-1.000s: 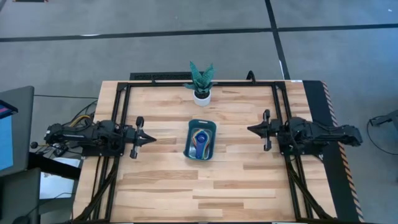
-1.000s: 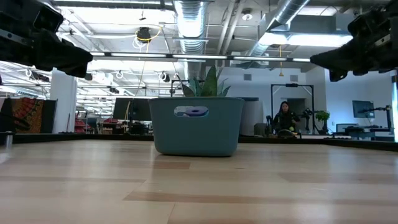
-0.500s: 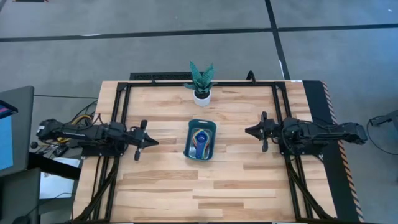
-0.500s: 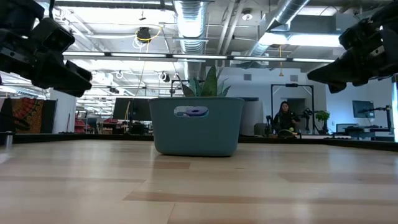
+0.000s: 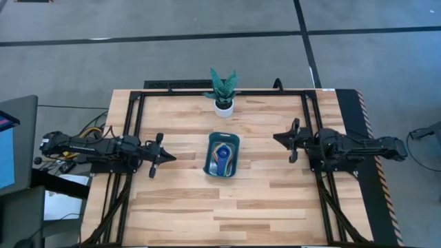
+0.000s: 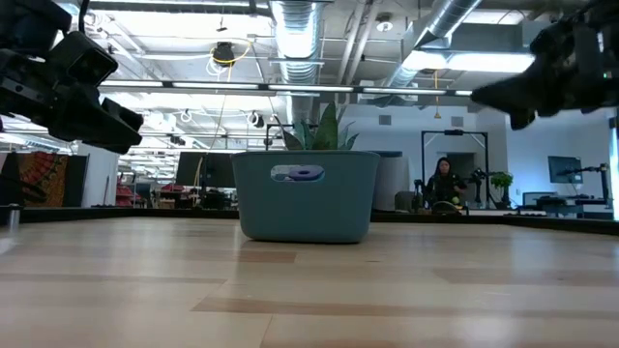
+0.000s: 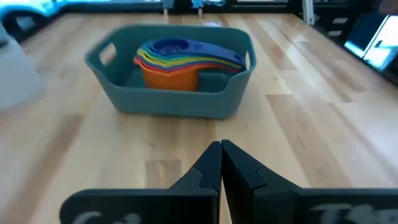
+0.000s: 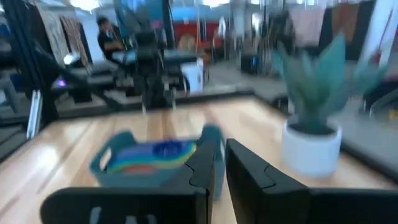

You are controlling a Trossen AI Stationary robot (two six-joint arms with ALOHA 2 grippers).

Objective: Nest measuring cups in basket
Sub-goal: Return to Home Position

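The dark teal basket (image 5: 222, 167) stands on its base at the table's middle, also in the low view (image 6: 305, 198). Inside it the measuring cups (image 5: 222, 153) sit nested in one stack, dark blue on top and orange lowest of those showing (image 7: 171, 59), with the handles fanned out together. My left gripper (image 5: 171, 157) hovers left of the basket, shut, pointing at it (image 7: 221, 155). My right gripper (image 5: 275, 137) hovers right of the basket, slightly open, angled toward the far edge.
A small white pot with a green plant (image 5: 223, 103) stands beyond the basket near the far edge (image 8: 308, 149). A black frame (image 5: 138, 96) borders the tabletop. A person (image 6: 443, 184) sits in the room behind the table.
My left gripper dropped lower. My right gripper first dipped, then rose and swung toward the table's far edge. Basket and cups stayed put.
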